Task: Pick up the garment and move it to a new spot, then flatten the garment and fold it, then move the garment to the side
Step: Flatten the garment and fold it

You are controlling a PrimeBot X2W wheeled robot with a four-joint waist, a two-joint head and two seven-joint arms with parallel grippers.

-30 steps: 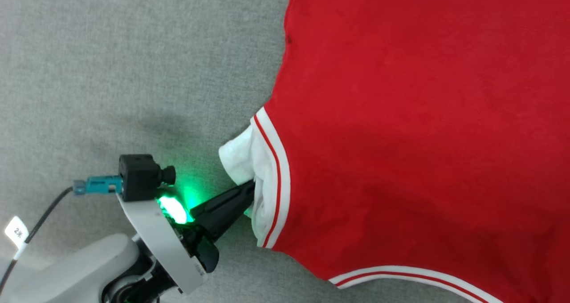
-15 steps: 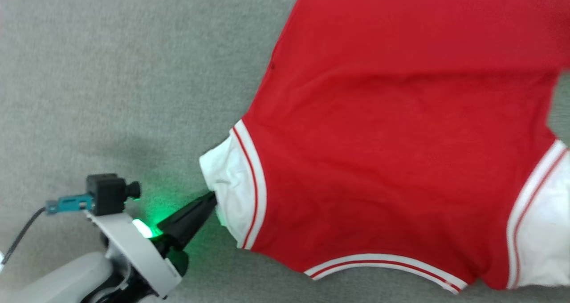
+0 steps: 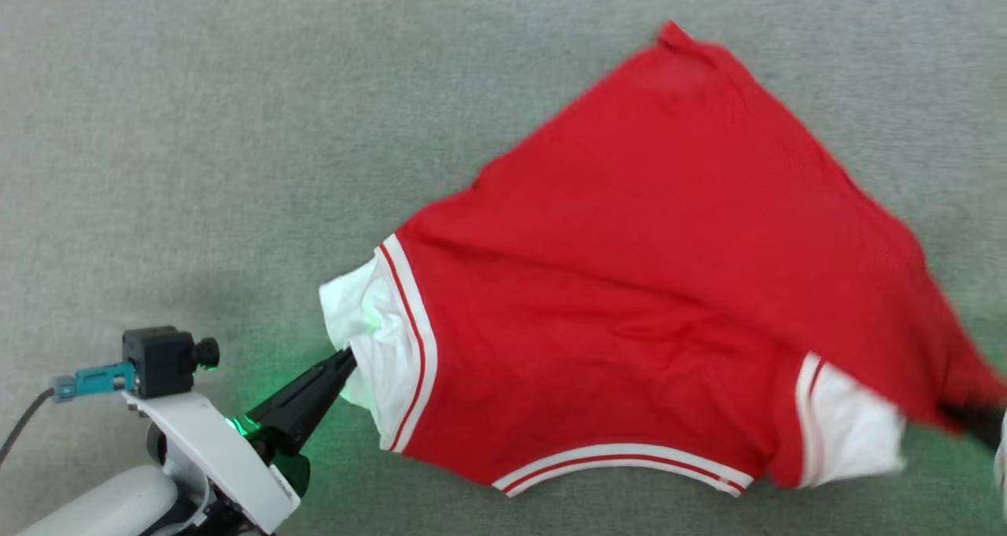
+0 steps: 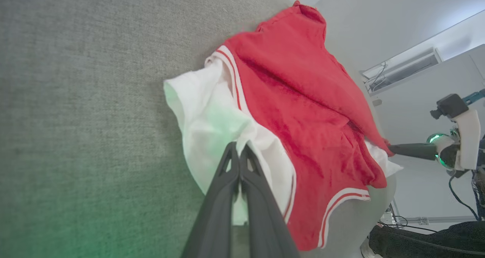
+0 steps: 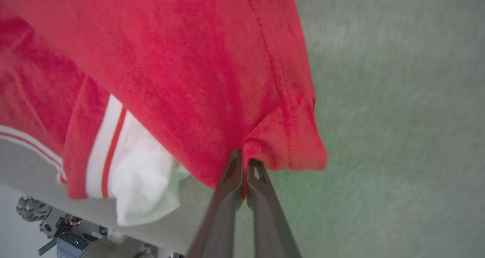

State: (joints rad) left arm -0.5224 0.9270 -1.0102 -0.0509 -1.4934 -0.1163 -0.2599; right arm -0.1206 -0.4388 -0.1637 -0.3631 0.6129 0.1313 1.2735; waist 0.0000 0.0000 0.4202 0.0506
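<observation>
The garment (image 3: 653,284) is a bright red jersey with white-and-red striped trim, spread over the grey surface with its plain red side up. My left gripper (image 3: 346,356) is shut on the white lining at the jersey's left sleeve; the left wrist view shows the same pinch by the left gripper (image 4: 239,147) on the garment (image 4: 303,110). At the right edge of the head view my right gripper (image 3: 956,416) is shut on a red corner. The right wrist view confirms this, with the right gripper (image 5: 242,156) clamping a fold of the garment (image 5: 197,72). Across the cloth, the right gripper (image 4: 392,149) also appears in the left wrist view.
A grey fabric-covered surface (image 3: 197,127) lies under and around the jersey, with open room to the left and at the top. In the left wrist view the surface's edge (image 4: 375,197) falls off toward a white wall and cables.
The right gripper has dragged the garment's far side toward the lower right of the head view. Its far hem and right sleeve have come into view, and the cloth now lies slanted.
</observation>
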